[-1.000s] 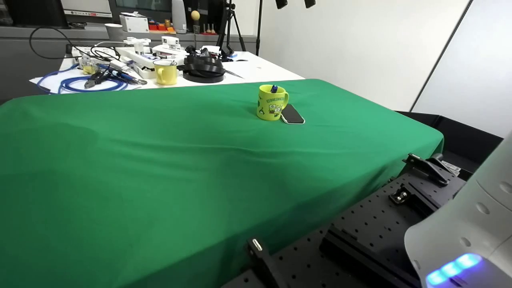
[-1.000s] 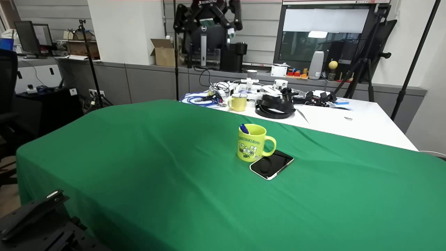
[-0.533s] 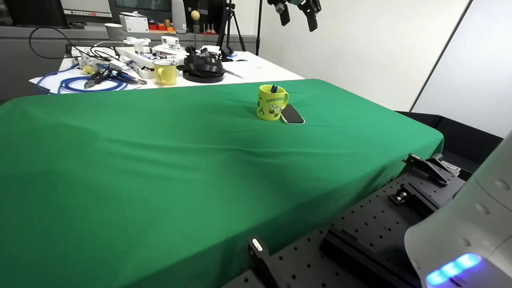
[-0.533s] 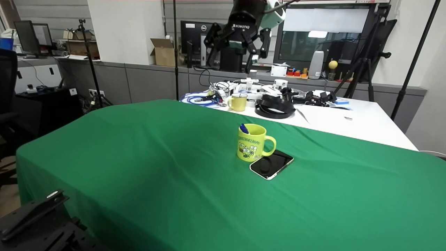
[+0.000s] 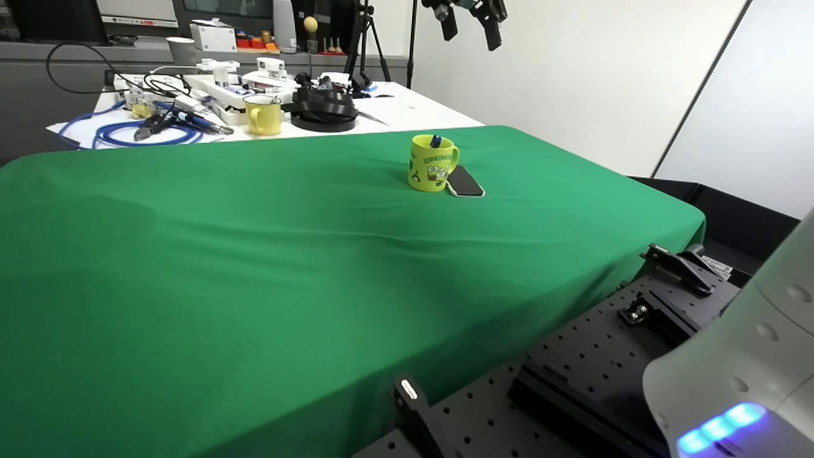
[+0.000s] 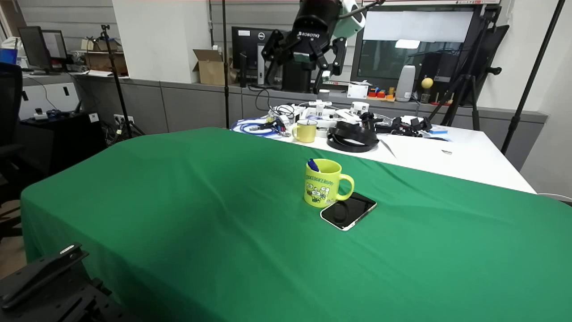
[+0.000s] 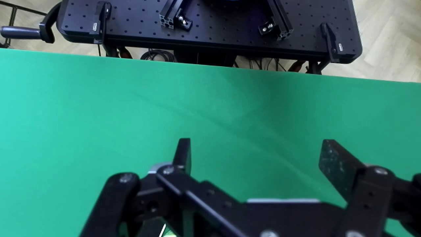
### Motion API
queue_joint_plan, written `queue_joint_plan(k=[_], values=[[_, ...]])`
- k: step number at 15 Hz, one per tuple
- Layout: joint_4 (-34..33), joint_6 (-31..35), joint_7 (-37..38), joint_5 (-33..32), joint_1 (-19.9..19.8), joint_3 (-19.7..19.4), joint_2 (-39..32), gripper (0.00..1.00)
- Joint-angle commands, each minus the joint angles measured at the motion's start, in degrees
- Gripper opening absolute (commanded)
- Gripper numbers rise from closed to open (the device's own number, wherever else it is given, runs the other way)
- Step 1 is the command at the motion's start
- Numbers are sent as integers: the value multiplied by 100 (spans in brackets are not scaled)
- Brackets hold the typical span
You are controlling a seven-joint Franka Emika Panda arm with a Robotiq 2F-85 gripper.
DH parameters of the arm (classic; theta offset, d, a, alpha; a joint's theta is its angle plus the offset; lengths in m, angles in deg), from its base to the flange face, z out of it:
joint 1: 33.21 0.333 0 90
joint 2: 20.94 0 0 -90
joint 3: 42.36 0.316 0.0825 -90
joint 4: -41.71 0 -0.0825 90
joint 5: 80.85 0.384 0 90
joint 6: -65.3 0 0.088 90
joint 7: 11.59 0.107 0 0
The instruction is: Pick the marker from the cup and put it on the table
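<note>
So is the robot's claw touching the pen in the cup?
Apart. In an exterior view, the claw hangs well above the pen, with pale wall plainly showing between them.

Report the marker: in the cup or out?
In. Both exterior views show the marker poking above the rim of the cup, its lower part hidden.
</note>
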Motion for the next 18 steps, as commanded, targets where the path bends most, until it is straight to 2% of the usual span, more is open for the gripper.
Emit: queue_joint_plan(k=[1, 3, 7, 11, 18], values=[[-14, -14, 1, 1, 3, -3, -4, 100], [-142, -37, 96, 56, -1, -14, -151, 100], [-635, -23, 582, 457, -63, -74, -894, 100], [-978, 75, 832, 1005, -223, -147, -1604, 100], [-1489, 329, 1087, 1437, -554, -320, -2418, 100]])
